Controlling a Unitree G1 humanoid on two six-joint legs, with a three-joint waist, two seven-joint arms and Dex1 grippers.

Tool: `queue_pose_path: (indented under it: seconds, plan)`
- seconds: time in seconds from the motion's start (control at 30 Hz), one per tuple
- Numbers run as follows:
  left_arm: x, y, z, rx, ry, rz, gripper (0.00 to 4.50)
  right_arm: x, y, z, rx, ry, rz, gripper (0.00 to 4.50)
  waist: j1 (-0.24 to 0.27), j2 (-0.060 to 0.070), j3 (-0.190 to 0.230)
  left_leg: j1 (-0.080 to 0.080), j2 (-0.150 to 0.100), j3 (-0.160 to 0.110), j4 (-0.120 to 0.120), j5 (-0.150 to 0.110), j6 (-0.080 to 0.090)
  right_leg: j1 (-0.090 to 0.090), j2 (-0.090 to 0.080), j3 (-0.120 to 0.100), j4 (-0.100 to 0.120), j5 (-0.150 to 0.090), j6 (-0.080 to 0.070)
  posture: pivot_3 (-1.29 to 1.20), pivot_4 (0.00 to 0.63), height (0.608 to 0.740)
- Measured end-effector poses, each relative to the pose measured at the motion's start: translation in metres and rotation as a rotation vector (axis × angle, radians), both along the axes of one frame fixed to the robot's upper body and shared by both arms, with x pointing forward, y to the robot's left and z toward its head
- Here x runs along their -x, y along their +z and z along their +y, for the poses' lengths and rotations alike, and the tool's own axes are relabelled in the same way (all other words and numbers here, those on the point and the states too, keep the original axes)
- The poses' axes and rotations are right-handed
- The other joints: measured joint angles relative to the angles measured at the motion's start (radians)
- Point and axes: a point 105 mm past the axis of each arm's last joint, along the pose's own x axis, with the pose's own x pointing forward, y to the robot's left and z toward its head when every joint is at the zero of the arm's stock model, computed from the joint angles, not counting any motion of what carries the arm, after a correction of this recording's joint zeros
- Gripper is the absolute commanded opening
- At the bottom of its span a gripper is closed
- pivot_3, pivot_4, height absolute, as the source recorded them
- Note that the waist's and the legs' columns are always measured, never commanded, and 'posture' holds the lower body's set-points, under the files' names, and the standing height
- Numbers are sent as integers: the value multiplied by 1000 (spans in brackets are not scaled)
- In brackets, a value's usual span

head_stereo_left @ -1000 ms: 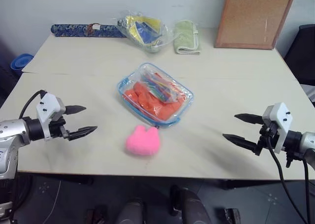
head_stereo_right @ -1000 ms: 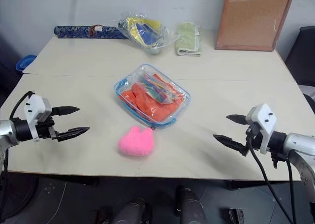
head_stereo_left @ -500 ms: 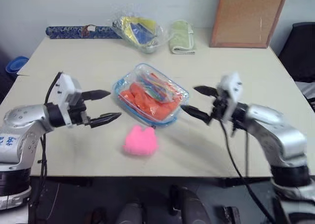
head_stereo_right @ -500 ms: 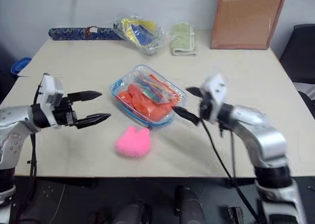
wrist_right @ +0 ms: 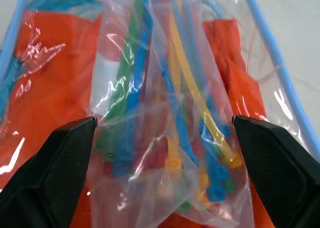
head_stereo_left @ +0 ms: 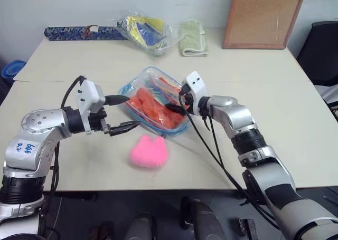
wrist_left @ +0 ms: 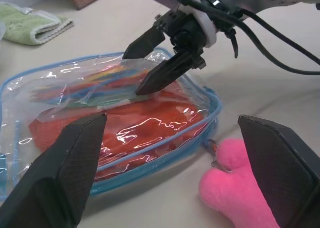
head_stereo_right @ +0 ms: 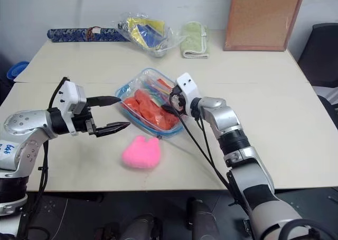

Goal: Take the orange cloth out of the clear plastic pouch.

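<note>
Both pairs of jaws are seen spread wide, with nothing grasped. The right gripper (wrist_left: pixel 157 62) is poised over the near-right part of the clear plastic pouch (head_stereo_left: pixel 158 100), its black fingertips (wrist_left: pixel 150 79) just above the film — contact cannot be confirmed. The left gripper (head_stereo_left: pixel 122 113) hangs at the pouch's left edge, left of centre in the head view, apart from it.

The orange cloth (head_stereo_left: pixel 153 107) lies inside the pouch at the centre of the frame, beneath a small clear packet of coloured cable ties (wrist_right: pixel 170 133). The blue zipper edging appears closed along the side seen from the left wrist, though this cannot be told all the way round.

The step in hand is judged to be the approach — nothing has been taken out. The next move would call for the small packet to be grasped by the right gripper and lifted away.

Counted: one pouch, one cloth, one cable-tie packet, two grippers, one pink plush lump (head_stereo_left: pixel 149 151) below the pouch, and, on the table (head_stereo_left: pixel 274 108), one green towel (head_stereo_left: pixel 192 30) at upper centre.
</note>
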Motion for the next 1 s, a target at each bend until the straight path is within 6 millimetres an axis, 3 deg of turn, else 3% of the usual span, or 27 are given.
queue_pose_path:
  seconds: [0.37,0.5,0.6,0.7,0.8,0.87,1.0]
  plan:
    - [-11,1,-1,-7,-4,-27,4500,3,3,7,-2,37,-37,665,-1,0,0,0,0,-1,0,1,-1,0,0,0,1,0,0,0,150,740]
    - [-11,-4,-14,7,-57,-14,4500,8,5,-5,-8,19,-51,578,3,0,0,0,0,-1,0,1,-1,0,0,0,1,0,0,0,150,740]
    - [-12,-2,-31,39,-113,-15,4500,11,17,-40,-38,-81,-78,578,16,1,0,-5,-1,-4,3,1,-1,-1,-2,-3,0,0,1,0,150,740]
    - [-10,-2,-48,47,-184,-6,4500,21,39,-96,-61,-249,-134,578,32,1,0,-6,-2,-5,3,1,0,-1,-2,-4,-1,1,1,0,150,740]
    - [-6,-5,-63,49,-253,9,4500,44,55,-155,-69,-421,-164,578,36,1,1,-6,-1,-5,2,1,0,-1,-1,-4,-2,1,1,0,150,740]
    - [-4,-5,-73,50,-300,16,4500,66,54,-198,-40,-550,-159,578,43,1,1,-5,-1,-4,2,1,0,0,0,-4,-2,1,1,0,150,740]
    - [-1,-10,-88,40,-377,33,4500,118,20,-276,38,-810,-48,578,55,1,0,-5,-2,0,0,2,1,2,0,0,-1,1,1,0,150,740]
